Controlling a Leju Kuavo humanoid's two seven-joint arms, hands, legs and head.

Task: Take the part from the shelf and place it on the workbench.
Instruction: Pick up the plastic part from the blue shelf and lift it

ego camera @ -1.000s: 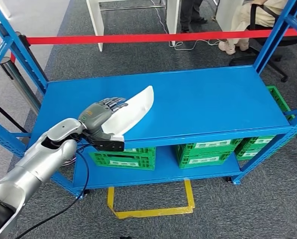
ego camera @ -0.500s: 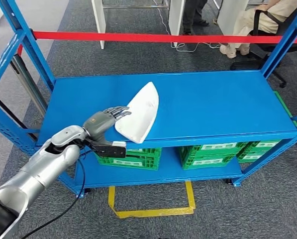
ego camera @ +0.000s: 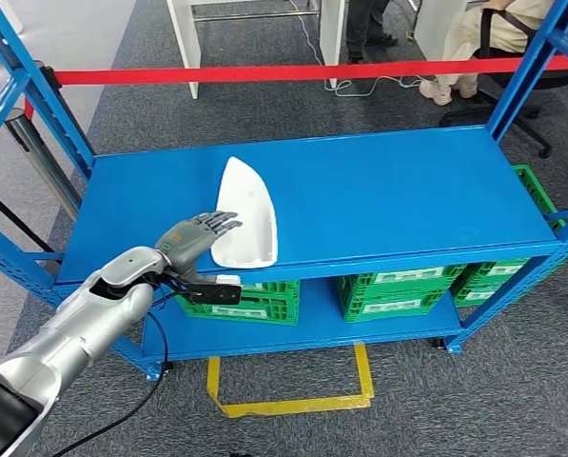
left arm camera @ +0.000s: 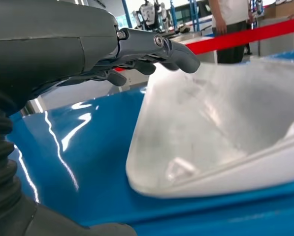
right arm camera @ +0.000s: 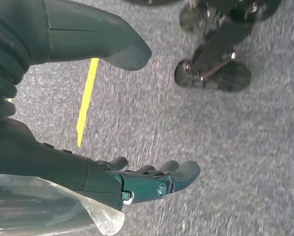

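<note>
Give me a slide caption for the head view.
Left robot hand reaches with spread fingers beside the white part lying on the blue shelf.

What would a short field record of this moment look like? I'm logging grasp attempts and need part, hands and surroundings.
part: white curved shell, lying on the blue shelf near its front edge
left hand: at the part's left side, fingers stretched over its edge, nothing gripped
right hand: hanging over grey carpet, fingers apart, holding nothing
below: green crates on the lower level
floor: yellow tape outline
behind: red barrier tape, a seated person
</note>
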